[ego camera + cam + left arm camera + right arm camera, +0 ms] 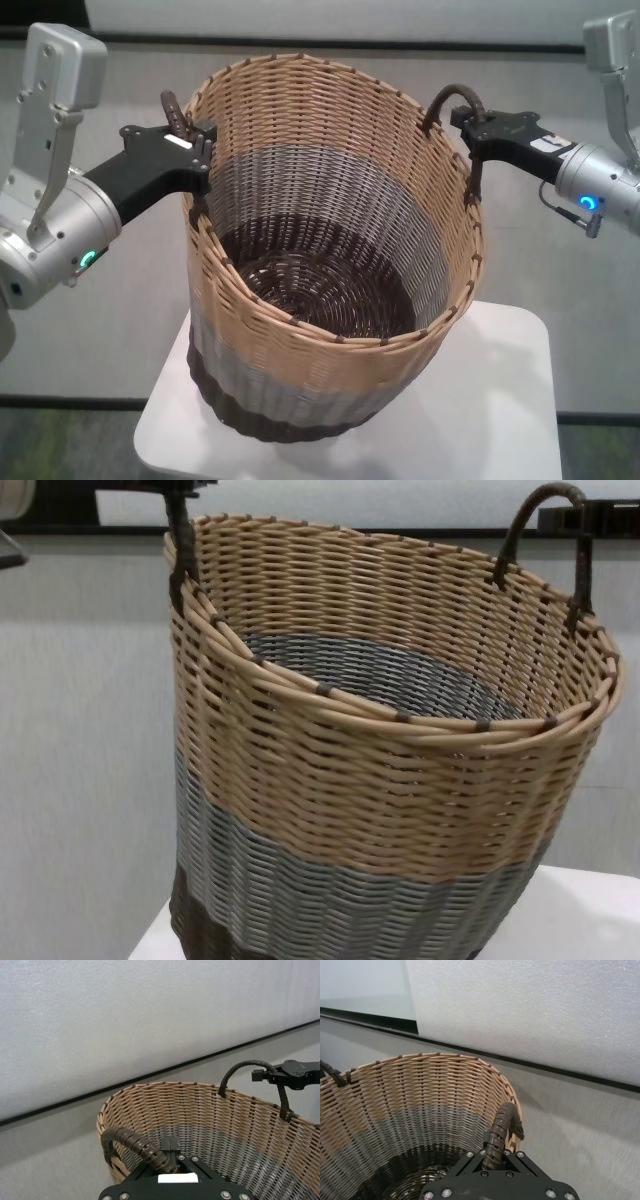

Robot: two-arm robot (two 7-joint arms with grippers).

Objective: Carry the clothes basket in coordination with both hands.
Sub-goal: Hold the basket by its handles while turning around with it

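Item: large round woven wicker clothes basket [330, 300], tan upper band, grey middle, dark brown base — gripped at both handles, tilted, at the lift stage of the carry.

Detail: the basket stands on the white tabletop [500, 400], leaning toward the robot's right; whether its base is fully clear of the surface cannot be told. Left black tool [200, 150] is clamped on the left dark brown loop handle [132, 1142]. Right black tool [470, 120] is clamped on the right arched handle [500, 1127]. Inside is bare, nothing loaded. Judged step: both grasps made, transport pending. Next move calls for both arms rising together at an equal rate, levelling the rim and keeping handle spacing constant so neither loop twists or slips.
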